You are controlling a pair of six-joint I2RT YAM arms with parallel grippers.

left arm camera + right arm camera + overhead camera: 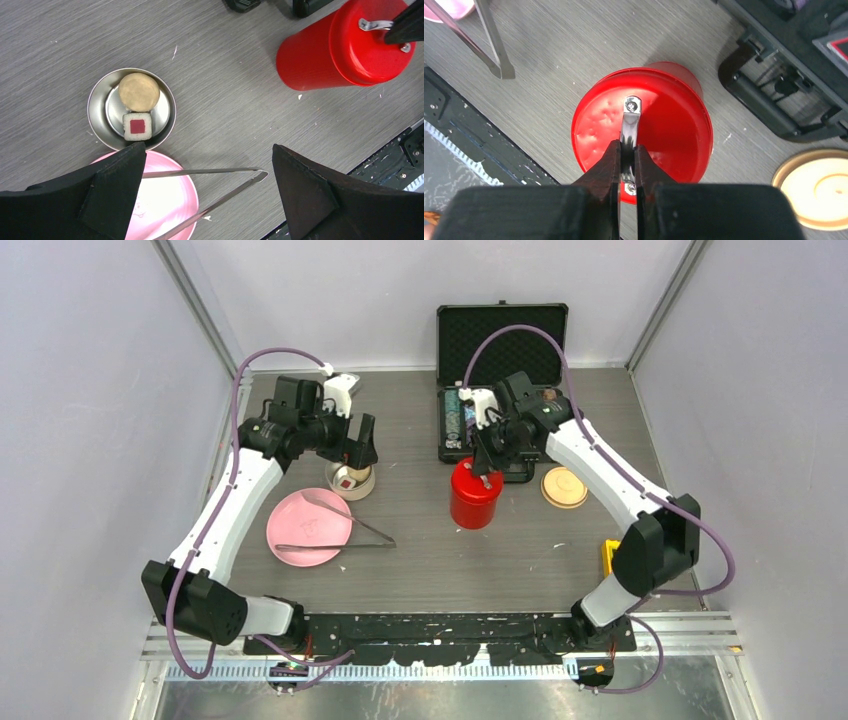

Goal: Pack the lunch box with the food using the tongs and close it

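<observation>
The red canister of the lunch box [475,498] stands mid-table with its red lid [664,120] on top. My right gripper [627,150] is shut on the lid's metal handle [630,117]. The small steel bowl [97,107] holds food: a white cube with a red centre [136,126] and a tan round piece [139,91]. The tongs [200,172] lie in a V, partly across the pink plate [165,205]. My left gripper [207,147] hangs open above the steel bowl, holding nothing.
The beige disc lid [564,487] lies on the table right of the canister. An open black case [500,390] stands behind the canister. A yellow block toy [609,556] sits beside the right arm. The table's dark front rail [450,625] runs along the near edge.
</observation>
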